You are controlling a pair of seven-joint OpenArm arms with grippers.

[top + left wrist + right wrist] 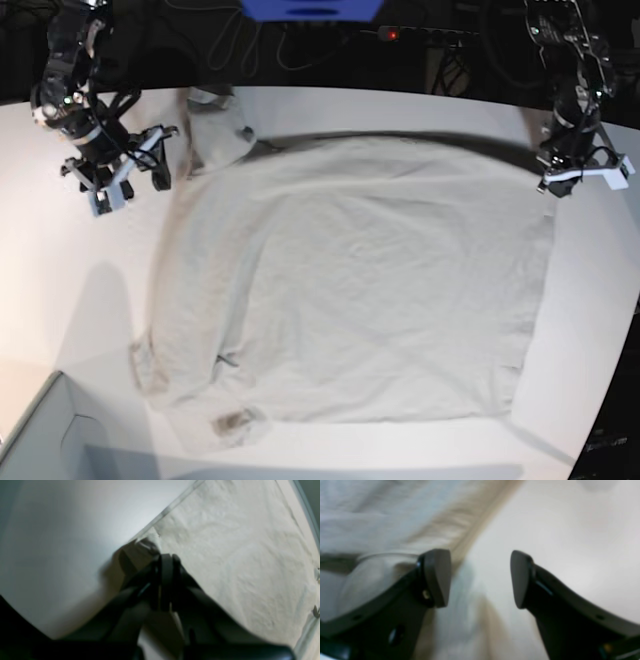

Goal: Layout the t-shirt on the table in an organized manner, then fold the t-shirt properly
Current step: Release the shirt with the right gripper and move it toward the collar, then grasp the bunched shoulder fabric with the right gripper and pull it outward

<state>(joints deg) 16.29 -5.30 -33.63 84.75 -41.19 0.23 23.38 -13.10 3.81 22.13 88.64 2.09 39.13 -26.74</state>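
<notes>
The light grey-beige t-shirt [360, 280] lies spread across the white table [60, 260], mostly flat with soft wrinkles. My left gripper [555, 183] is at the shirt's far right corner, shut on the cloth; the left wrist view shows that corner of the t-shirt [237, 555] pinched between the black fingers of the gripper [166, 557]. My right gripper [150, 160] hovers just off the shirt's far left edge, beside a bunched sleeve [215, 130]. In its wrist view the right gripper [480, 578] stands open with nothing between the fingers [437, 577], cloth [382, 517] lying below and to the left.
A pale box corner [40, 435] sits at the near left of the table. Behind the curved far edge are dark cables, a power strip with a red light [392, 35] and a blue object [310, 8].
</notes>
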